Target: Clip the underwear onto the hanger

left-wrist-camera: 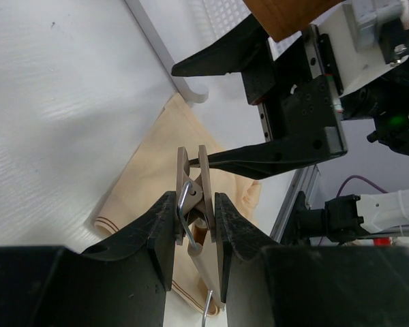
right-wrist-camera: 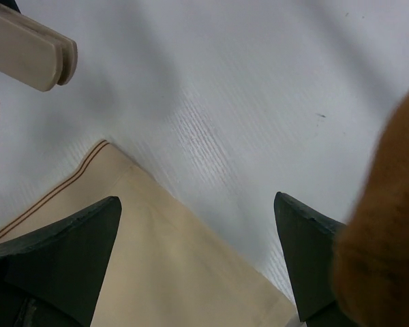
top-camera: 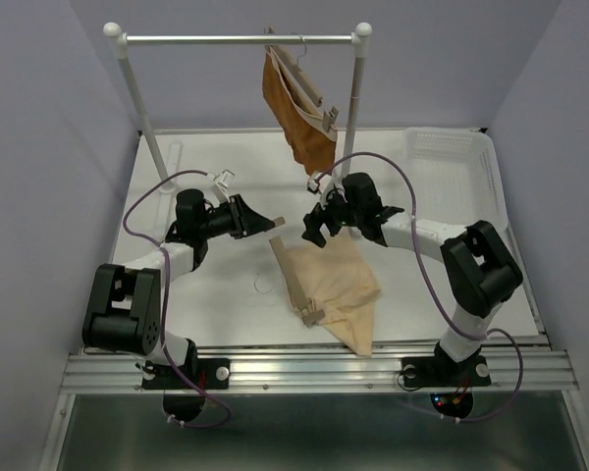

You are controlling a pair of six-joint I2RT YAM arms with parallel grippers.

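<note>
White table (top-camera: 226, 162), underwear (top-camera: 334, 285), wooden hanger (left-wrist-camera: 193, 174).

No lettering, label, brand, number or sign is legible anywhere: none on the pale beige fabric underwear (top-camera: 334, 285), the light wooden clip hanger (left-wrist-camera: 205, 174) or the white surface (top-camera: 206, 294).

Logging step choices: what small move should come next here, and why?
Probably lower the open right gripper onto the underwear edge beneath it and pinch: the left gripper squeezes a hanger clip, whose mouth holds no fabric.
</note>
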